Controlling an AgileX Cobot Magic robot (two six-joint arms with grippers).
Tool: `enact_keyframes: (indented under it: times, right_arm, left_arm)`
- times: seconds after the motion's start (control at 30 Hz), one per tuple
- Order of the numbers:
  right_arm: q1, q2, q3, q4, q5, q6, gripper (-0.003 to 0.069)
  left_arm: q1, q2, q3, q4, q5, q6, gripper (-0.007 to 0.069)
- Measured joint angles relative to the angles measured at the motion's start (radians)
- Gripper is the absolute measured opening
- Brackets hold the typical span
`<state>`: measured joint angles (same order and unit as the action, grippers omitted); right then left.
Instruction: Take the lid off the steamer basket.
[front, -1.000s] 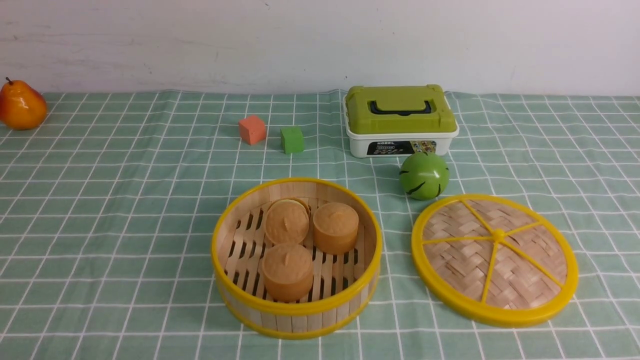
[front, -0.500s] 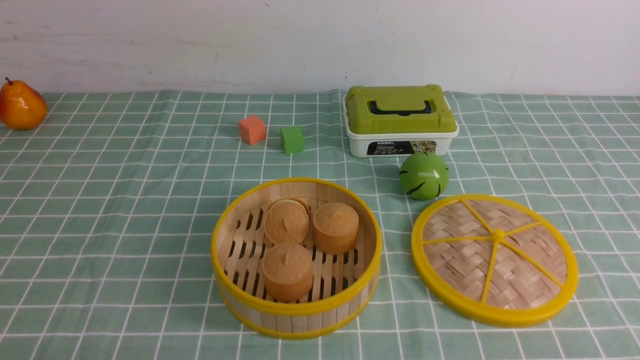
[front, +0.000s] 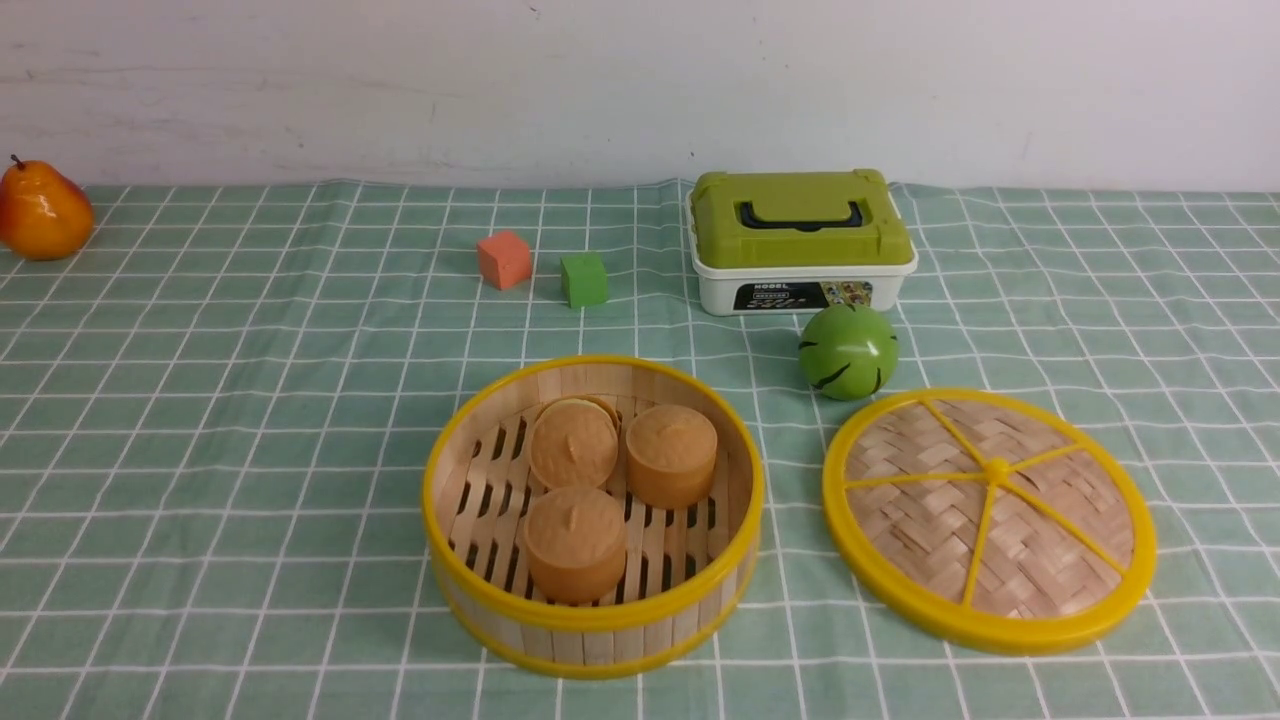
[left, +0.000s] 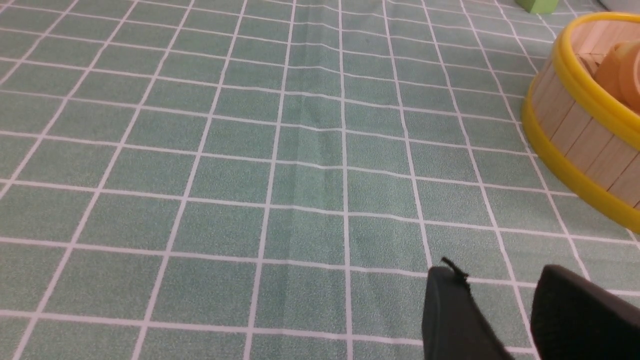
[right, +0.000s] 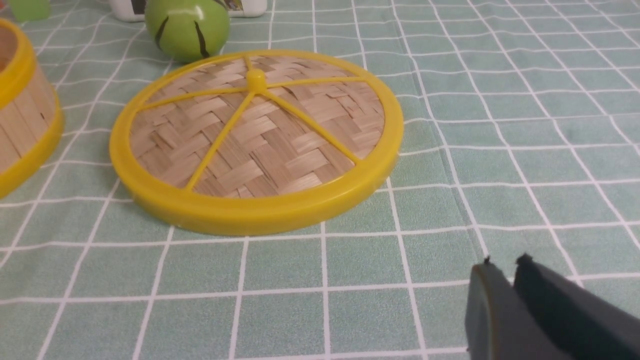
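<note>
The lid (right: 310, 162) lies flat, knob up, near the green ball (right: 187, 30).

A pale, faintly marked wall (front: 640, 90) rises behind a green, white-gridded tablecloth (front: 250, 400).

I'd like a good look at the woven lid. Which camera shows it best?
The front view: it shows the whole lid from above, rim, spokes and knob. The right wrist view also shows it whole, but at a flatter slant. The left wrist view doesn't show it at all.
</note>
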<state>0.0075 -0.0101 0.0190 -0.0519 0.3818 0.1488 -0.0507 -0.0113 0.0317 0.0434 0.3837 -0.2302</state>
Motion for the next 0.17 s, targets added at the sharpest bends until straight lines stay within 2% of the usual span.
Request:
enact_keyframes:
  times: [0.17]
  right_arm:
    - [0.0, 0.0, 0.0, 0.0, 0.0, 0.0, 0.0049]
  left_arm:
    - [0.0, 0.0, 0.0, 0.0, 0.0, 0.0, 0.0239]
